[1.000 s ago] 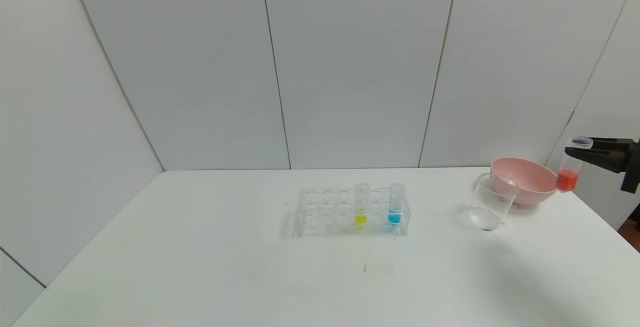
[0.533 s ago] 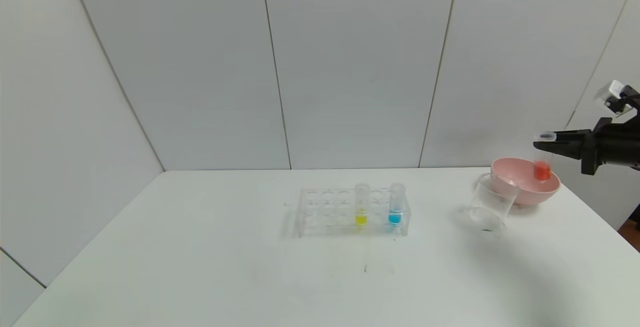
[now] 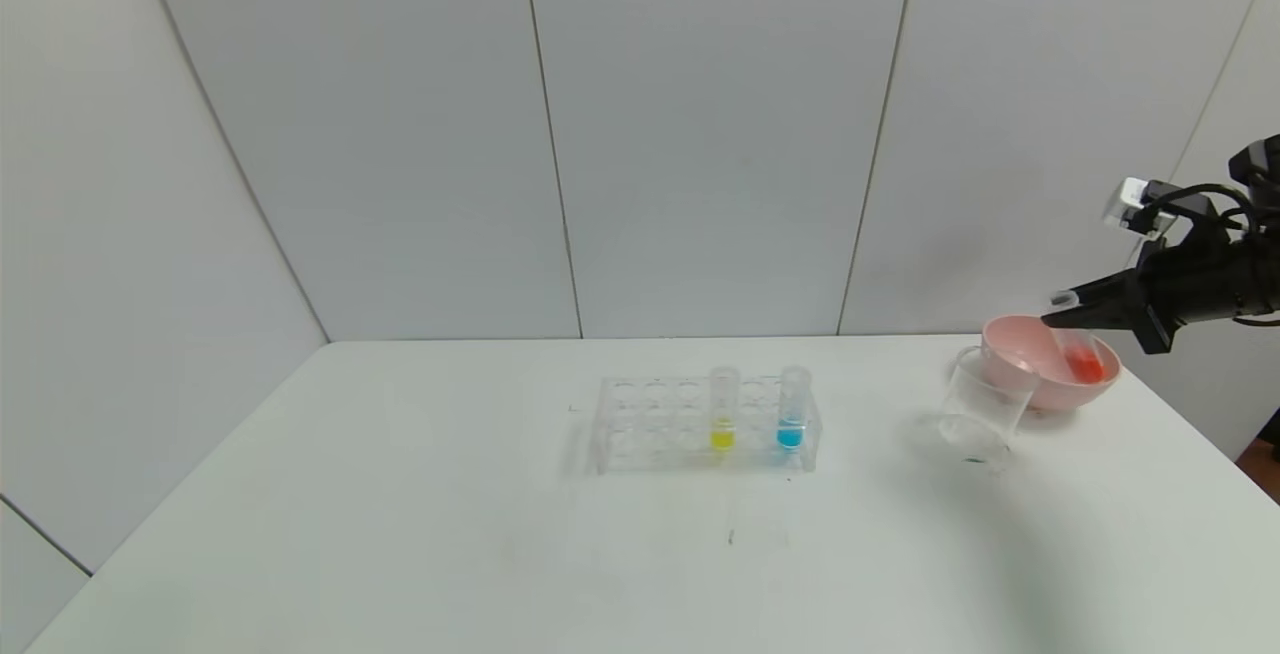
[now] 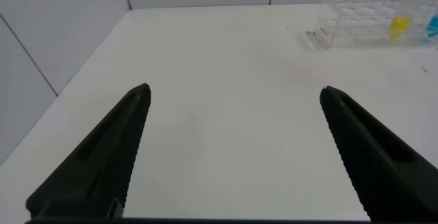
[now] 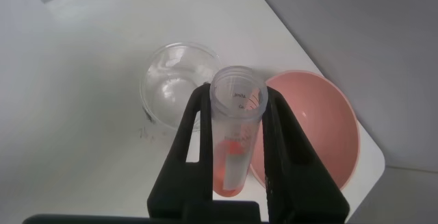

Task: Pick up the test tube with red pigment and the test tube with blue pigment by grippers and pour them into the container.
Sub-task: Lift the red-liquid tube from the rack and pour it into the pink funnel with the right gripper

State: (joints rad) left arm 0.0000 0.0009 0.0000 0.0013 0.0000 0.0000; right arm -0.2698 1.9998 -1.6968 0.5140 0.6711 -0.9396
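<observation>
My right gripper (image 3: 1062, 312) is shut on the test tube with red pigment (image 3: 1082, 362), holding it just below its open mouth. The tube is tilted, mouth toward the left, with its red end over the pink bowl (image 3: 1035, 379). The right wrist view shows the tube (image 5: 236, 138) clamped between both fingers (image 5: 287, 148), with the clear beaker (image 5: 179, 80) and the bowl (image 5: 321, 135) below. The test tube with blue pigment (image 3: 791, 412) stands upright in the clear rack (image 3: 650, 424) at the table's middle. My left gripper (image 4: 234, 90) hangs open over bare table, outside the head view.
A tube with yellow liquid (image 3: 722, 414) stands in the rack to the left of the blue one. The beaker (image 3: 985, 414) stands just in front and left of the bowl. Both sit near the table's right edge. White wall panels close off the back.
My right gripper has carried the red tube leftward from beside the bowl to above it. The tube has gone from nearly upright to tilted. The rack and its tubes have not moved.
</observation>
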